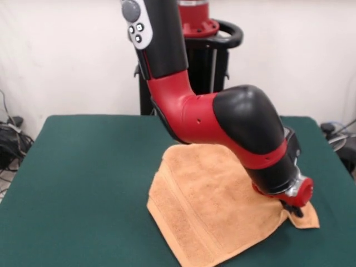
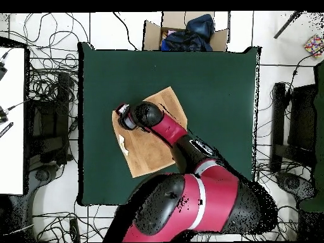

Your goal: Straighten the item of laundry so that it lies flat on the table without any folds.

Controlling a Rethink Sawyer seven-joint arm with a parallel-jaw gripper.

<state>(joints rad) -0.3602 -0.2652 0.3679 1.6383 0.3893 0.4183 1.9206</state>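
Note:
The orange-tan towel (image 1: 211, 217) lies near the table's (image 1: 83, 178) front right, with a fold running along its left side. From above, the towel (image 2: 149, 149) sits left of the middle of the green table (image 2: 215, 82), partly hidden under the arm. The gripper (image 1: 295, 210) is down at the towel's right corner, touching or just above the cloth. In the overhead view the gripper (image 2: 122, 116) is at the towel's left corner. The arm's wrist hides how the gripper stands.
A cardboard box (image 2: 183, 31) with dark clothes stands just beyond the table's top edge in the overhead view. Cables cover the floor (image 2: 50, 82) around the table. A white surface (image 2: 9, 120) stands at the left and black equipment (image 2: 297, 126) at the right.

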